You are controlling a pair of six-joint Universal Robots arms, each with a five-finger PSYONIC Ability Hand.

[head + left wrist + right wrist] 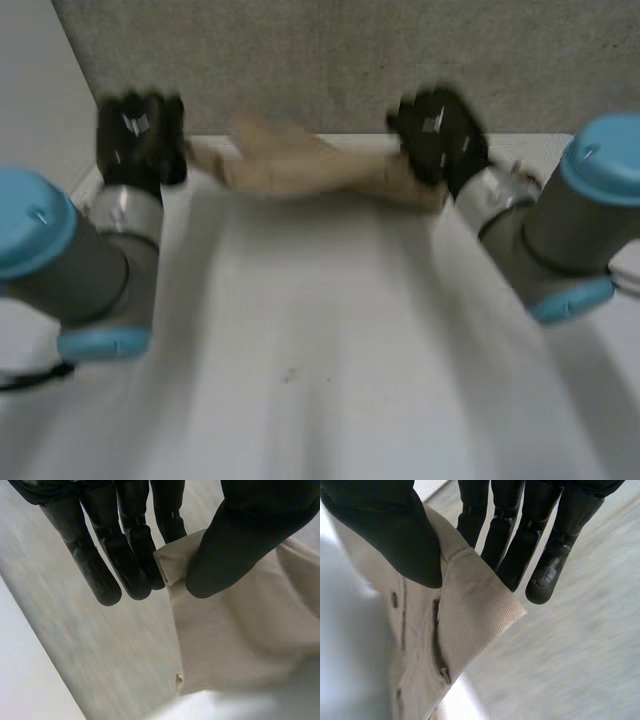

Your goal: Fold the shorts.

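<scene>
White table (320, 380) lay nearest the lens; beyond it my left hand (140, 135) pinched one end of the beige shorts (300, 165) between thumb and straight fingers, and my right hand (440, 130) pinched the buttoned end the same way. Strung between both grips, the shorts ran side to side along the table's far edge, so the next move, by my reckoning, meant drawing them towards me onto the table.

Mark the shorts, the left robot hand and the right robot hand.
shorts (300, 165), head view, middle of the beige cloth.
left robot hand (240, 540), left wrist view, thumb pinching a corner of the cloth.
right robot hand (387, 530), right wrist view, thumb pinching a corner of the cloth.
</scene>
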